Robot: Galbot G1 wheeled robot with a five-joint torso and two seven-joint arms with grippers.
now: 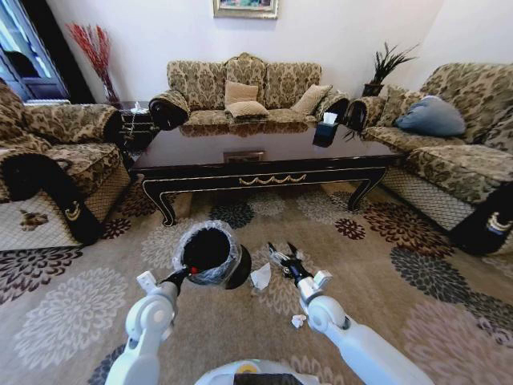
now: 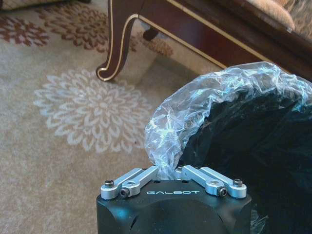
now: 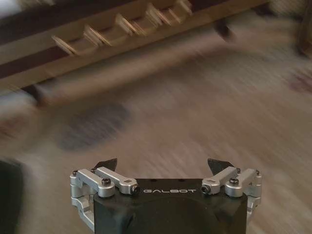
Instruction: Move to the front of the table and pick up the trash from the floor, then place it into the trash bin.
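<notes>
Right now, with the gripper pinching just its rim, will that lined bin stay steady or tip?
Probably light: the left gripper holds the trash bin by the rim alone. Gripped at one edge, it may tilt. The crinkly liner looks slippery and could shift.

Flowery beige floor (image 1: 72, 321) across the lower frame, white tissue (image 1: 260, 277) and small white scrap (image 1: 297, 321) lying near the middle, dark table (image 1: 264, 164) standing above them

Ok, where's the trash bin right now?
In the head view the trash bin sits left of centre, in front of the table, held by its bag-lined rim in the left gripper; white trash lies just right of it.
</notes>
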